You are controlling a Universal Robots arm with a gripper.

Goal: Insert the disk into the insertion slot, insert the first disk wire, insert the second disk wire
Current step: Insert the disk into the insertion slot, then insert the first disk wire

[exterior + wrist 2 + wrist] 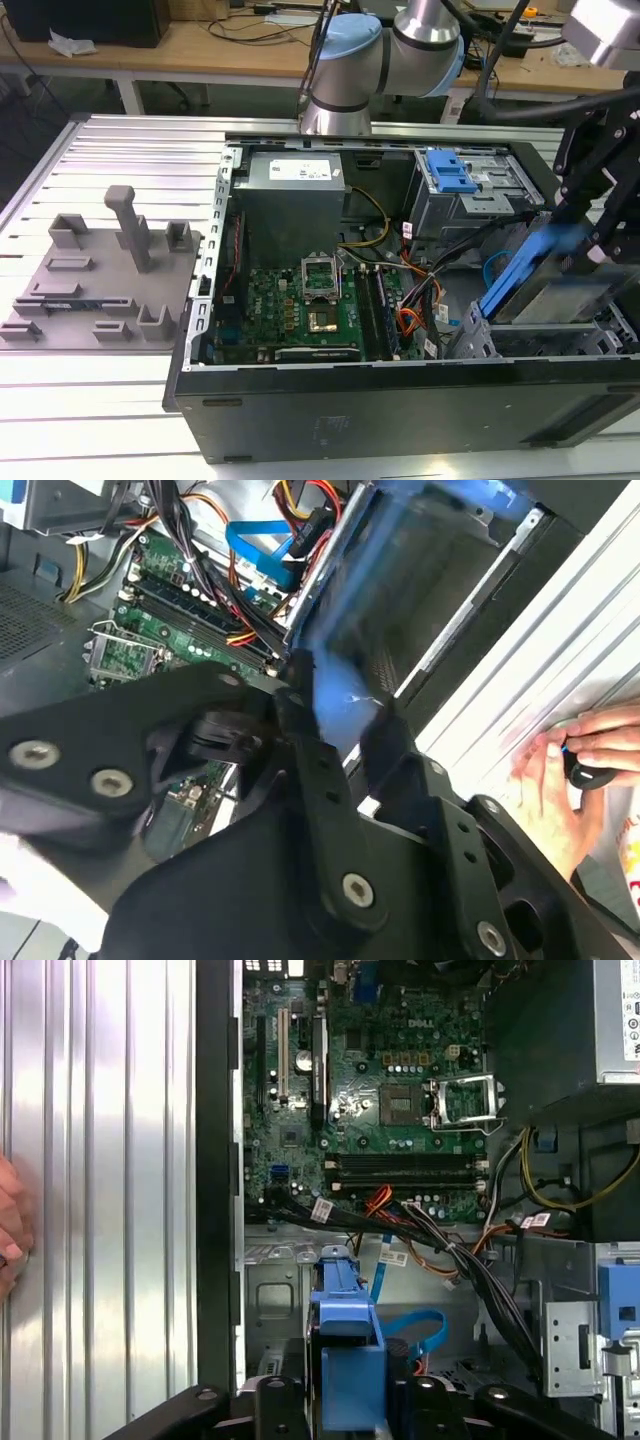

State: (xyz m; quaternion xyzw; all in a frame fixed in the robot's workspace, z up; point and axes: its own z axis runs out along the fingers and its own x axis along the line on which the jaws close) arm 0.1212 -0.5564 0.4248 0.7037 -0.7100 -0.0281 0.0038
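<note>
A ribbed aluminium table (110,150) carries an open computer case (400,400) lying on its side, with wooden workbenches far behind; a grey fixture tray (95,275) sits on the table at the exterior view's left.

Inside the case a green motherboard (300,300) lies near the middle, a grey power supply (290,195) beyond it; at the far right stands a larger cage with a blue latch (450,170).

The gripper (578,235) hangs over the near right corner of the case; in both wrist views its fingers (300,720) are parted on either side of the disk (560,285), letting go of its blue carrier (350,1360).

The disk is tilted, its lower end down by the insertion slot (475,340) and its upper end raised toward the exterior view's right; whether it touches the slot cannot be told.

The first disk wire (408,322) lies among the cables between motherboard and slot; the second disk wire (425,1325) loops just beside the disk.

A person's hand (570,780) rests on the table beside the case.
</note>
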